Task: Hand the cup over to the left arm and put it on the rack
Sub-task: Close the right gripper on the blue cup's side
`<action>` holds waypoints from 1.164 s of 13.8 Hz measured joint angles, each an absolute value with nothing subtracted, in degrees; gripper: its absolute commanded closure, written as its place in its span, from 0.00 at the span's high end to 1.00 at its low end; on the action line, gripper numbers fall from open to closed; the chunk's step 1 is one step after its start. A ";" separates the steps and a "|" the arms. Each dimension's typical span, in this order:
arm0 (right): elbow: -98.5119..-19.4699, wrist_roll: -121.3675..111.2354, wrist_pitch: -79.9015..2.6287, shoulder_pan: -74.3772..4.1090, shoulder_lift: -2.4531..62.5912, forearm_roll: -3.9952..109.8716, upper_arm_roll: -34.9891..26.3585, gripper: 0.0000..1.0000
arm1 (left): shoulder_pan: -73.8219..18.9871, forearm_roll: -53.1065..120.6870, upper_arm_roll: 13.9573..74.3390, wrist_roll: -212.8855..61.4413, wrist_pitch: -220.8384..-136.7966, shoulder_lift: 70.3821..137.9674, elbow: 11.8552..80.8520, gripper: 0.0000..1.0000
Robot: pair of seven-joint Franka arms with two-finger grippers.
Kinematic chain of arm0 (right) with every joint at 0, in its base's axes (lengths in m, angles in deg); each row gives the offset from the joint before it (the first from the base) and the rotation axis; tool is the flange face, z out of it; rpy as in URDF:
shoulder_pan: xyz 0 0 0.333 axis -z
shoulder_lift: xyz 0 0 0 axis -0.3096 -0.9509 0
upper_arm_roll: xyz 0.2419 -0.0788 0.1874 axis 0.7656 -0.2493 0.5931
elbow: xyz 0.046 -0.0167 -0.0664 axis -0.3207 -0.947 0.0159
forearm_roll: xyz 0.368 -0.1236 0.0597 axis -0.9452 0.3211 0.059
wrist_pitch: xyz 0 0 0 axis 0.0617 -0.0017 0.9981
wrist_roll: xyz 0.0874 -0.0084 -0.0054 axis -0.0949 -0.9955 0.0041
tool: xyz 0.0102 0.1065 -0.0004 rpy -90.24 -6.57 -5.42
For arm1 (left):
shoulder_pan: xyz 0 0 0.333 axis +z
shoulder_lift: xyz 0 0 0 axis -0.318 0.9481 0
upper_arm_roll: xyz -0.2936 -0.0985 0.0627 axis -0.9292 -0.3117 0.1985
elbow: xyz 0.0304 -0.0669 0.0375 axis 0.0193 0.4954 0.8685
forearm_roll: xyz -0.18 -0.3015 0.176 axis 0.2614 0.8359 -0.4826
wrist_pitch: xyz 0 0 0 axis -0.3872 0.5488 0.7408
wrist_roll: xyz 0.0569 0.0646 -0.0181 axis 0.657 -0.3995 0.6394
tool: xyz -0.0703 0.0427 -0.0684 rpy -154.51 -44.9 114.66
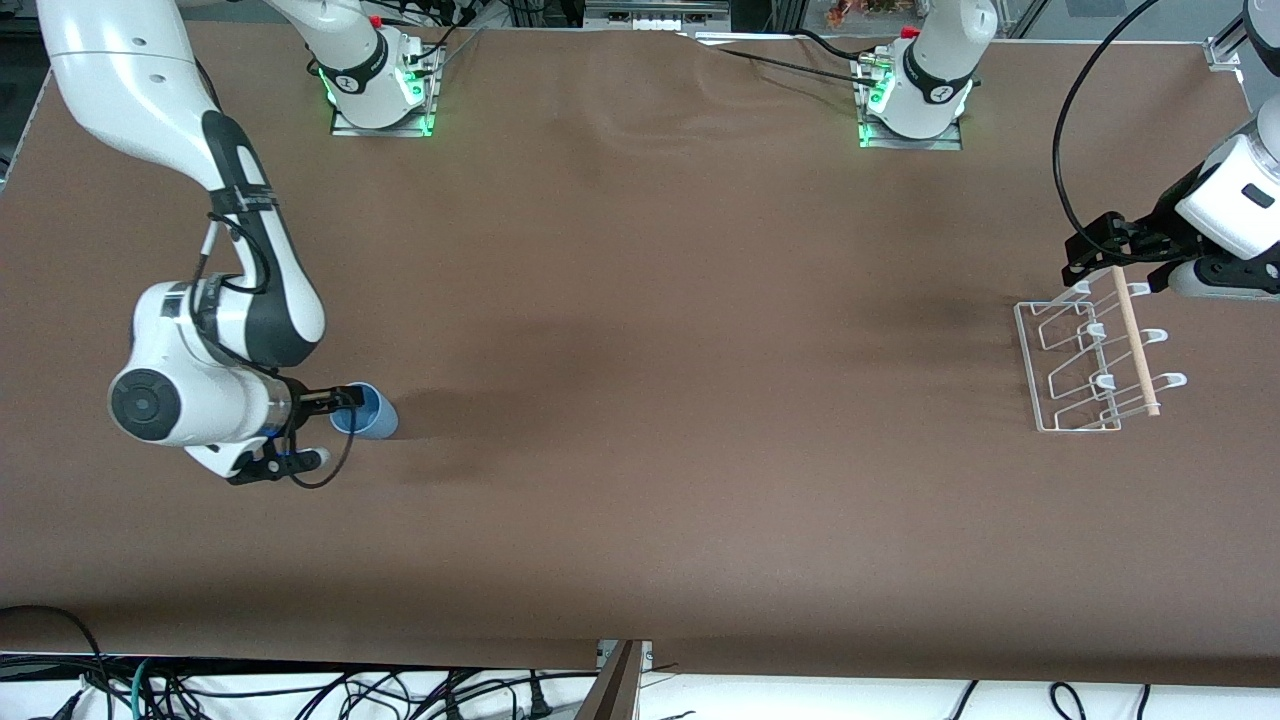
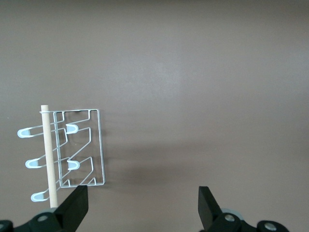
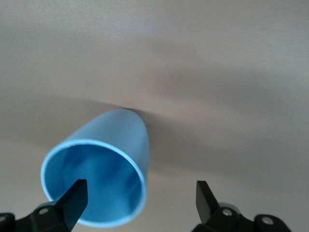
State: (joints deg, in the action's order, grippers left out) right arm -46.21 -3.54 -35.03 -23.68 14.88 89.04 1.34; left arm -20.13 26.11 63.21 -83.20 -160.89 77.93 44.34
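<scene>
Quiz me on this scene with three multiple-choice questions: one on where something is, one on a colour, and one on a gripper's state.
1. Where is the cup?
A. On the rack
B. On the table toward the right arm's end
C. In the left gripper

2. What colour is the cup?
A. Red
B. Light blue
C. Green

3. How are the left gripper's fingers?
A. Open, holding nothing
B. Shut on the cup
C. Shut on the rack's rod

Answers:
1. B: the cup is on the table at the right gripper, whose open fingers straddle its wall. The rack at the left arm's end holds nothing.
2. B: the right wrist view shows it light blue inside and out.
3. A: the left gripper is over the rack's end with its fingers spread and nothing between them.
</scene>
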 measured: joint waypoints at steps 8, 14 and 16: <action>-46.06 -3.58 -35.46 -24.01 14.01 89.05 1.03 0.68 | -20.08 26.11 63.21 -83.20 -160.89 77.94 44.34 1.00; -46.06 -4.39 -35.75 -24.01 13.67 89.05 1.03 0.00 | -20.05 26.11 63.21 -83.20 -160.89 77.95 44.34 1.00; -46.05 -5.29 -35.75 -24.01 13.67 89.05 1.03 0.00 | -20.04 26.11 63.21 -83.20 -160.89 77.95 44.34 1.00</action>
